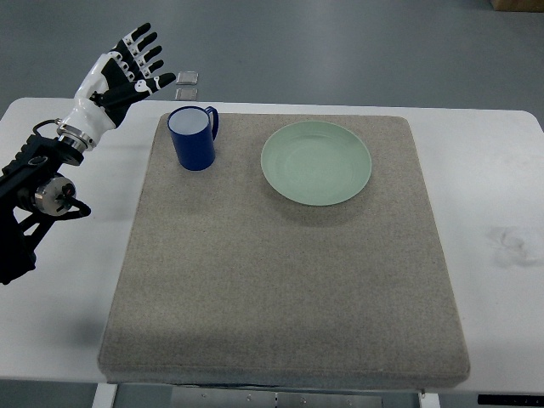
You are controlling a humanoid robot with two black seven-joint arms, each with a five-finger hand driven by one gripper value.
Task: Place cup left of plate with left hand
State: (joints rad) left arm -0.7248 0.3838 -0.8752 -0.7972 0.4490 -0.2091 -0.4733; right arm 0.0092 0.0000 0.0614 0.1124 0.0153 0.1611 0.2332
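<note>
A dark blue cup (194,137) with a handle stands upright on the grey mat (280,280), to the left of the pale green plate (316,162), with a gap between them. My left hand (134,64) is raised above the table's far left corner, up and left of the cup, fingers spread and holding nothing. Its black arm enters from the left edge. The right arm does not show.
The mat lies on a white table (493,212). Two small clear squares (187,85) lie on the floor beyond the table's far edge, near the left hand.
</note>
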